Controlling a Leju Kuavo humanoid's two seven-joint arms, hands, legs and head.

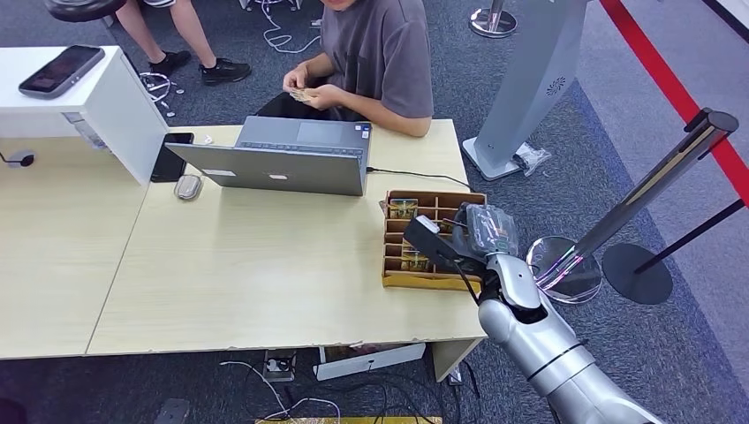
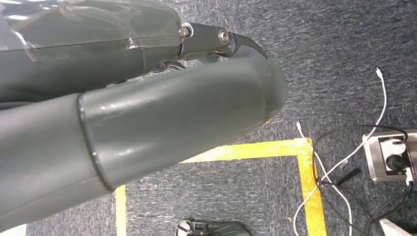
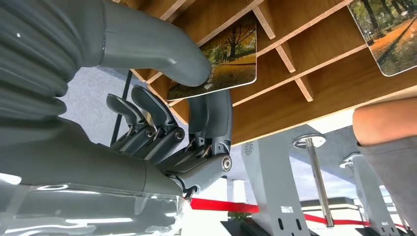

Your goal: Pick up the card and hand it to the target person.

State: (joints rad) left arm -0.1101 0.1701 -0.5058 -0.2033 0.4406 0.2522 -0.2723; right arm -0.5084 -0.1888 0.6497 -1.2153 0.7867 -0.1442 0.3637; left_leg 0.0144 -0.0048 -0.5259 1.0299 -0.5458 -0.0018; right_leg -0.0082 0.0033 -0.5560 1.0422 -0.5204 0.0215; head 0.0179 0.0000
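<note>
A wooden compartment box (image 1: 428, 281) sits at the table's right edge with picture cards (image 1: 404, 208) in it. My right hand (image 1: 481, 231) hovers over the box's near-right part. In the right wrist view this hand (image 3: 162, 128) pinches an autumn-tree card (image 3: 221, 64) between thumb and a finger, against the box's dividers (image 3: 305, 98). Another card (image 3: 388, 34) lies in a neighbouring compartment. The person (image 1: 380, 53) in a grey shirt sits at the table's far side, handling something small in both hands. My left hand (image 2: 147, 123) hangs over the floor holding nothing.
An open laptop (image 1: 283, 159) stands between the person and the box, with a mouse (image 1: 187, 186) and phone (image 1: 170, 157) to its left. A stanchion base (image 1: 565, 265) stands right of the table. Cables and a power strip (image 2: 393, 157) lie on the carpet.
</note>
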